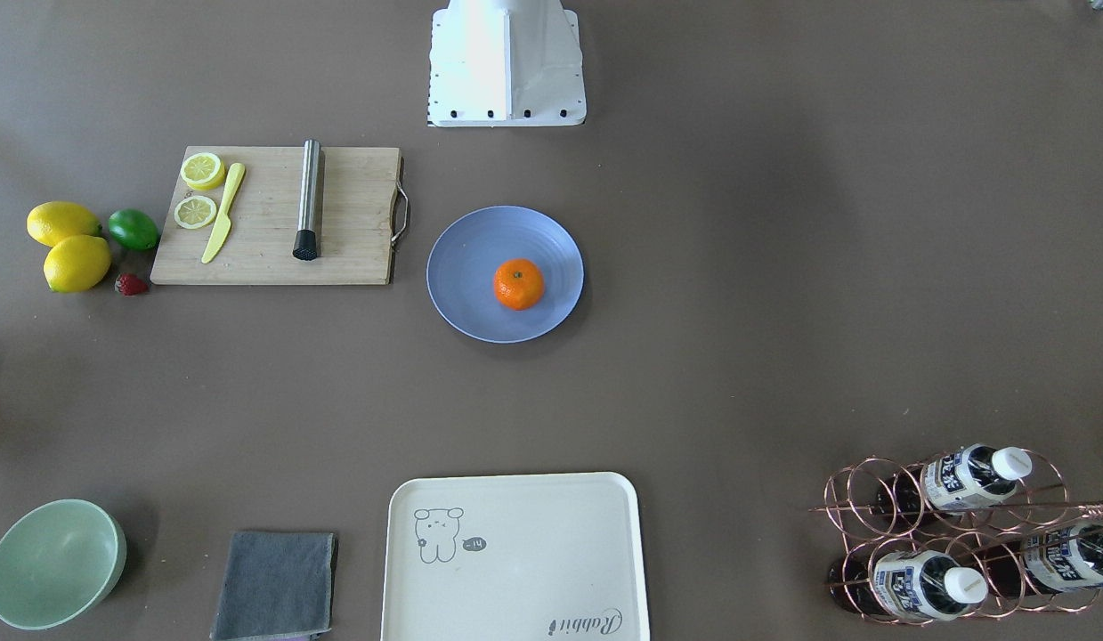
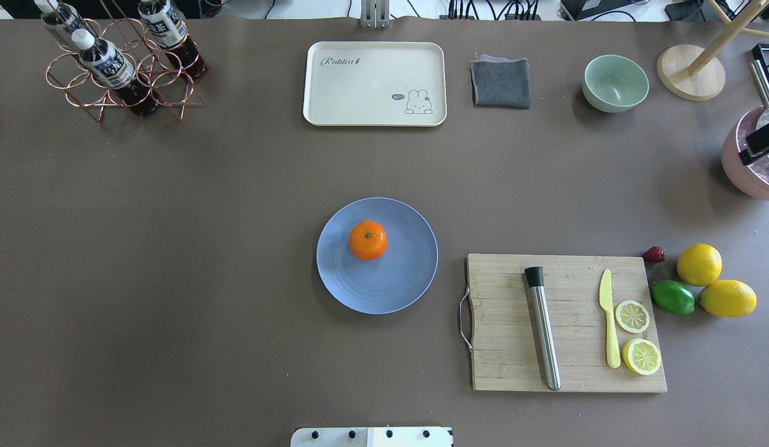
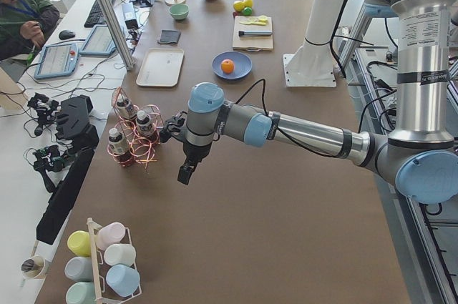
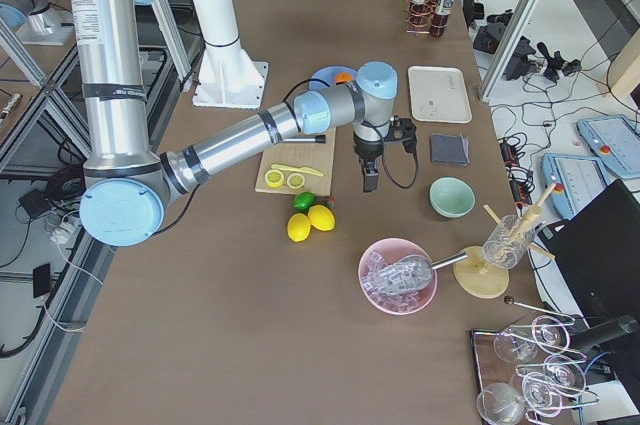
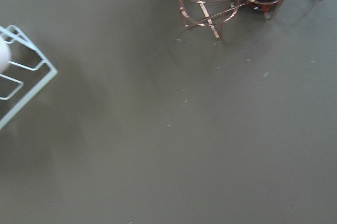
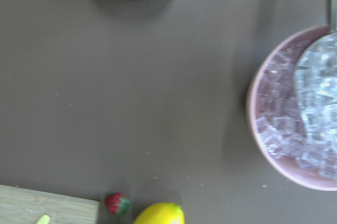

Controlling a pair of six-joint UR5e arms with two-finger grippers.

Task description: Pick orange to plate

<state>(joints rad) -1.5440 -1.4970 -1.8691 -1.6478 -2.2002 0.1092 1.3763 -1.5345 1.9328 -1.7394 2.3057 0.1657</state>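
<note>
The orange (image 1: pixel 518 283) (image 2: pixel 367 239) rests on the light-blue plate (image 1: pixel 466 267) (image 2: pixel 390 285), slightly off its centre, mid-table. Nothing is touching it. Only bits of my arms appear at the edges of the overhead and front views, and no fingers show in the wrist views. In the exterior left view my left gripper (image 3: pixel 186 173) hangs over bare table beside the copper bottle rack (image 3: pixel 132 136), far from the plate (image 3: pixel 240 71). In the exterior right view my right gripper (image 4: pixel 369 181) hovers between the cutting board (image 4: pixel 300 160) and the green bowl (image 4: pixel 452 196). I cannot tell whether either gripper is open or shut.
A wooden cutting board (image 2: pixel 567 323) holds a steel muddler (image 2: pixel 542 329), a yellow knife and lemon slices. Beside it lie two lemons (image 2: pixel 699 264), a lime (image 2: pixel 673 297) and a strawberry. A cream tray (image 2: pixel 375 84), grey cloth (image 2: pixel 500 82) and pink ice bowl (image 6: pixel 295 124) stand further off.
</note>
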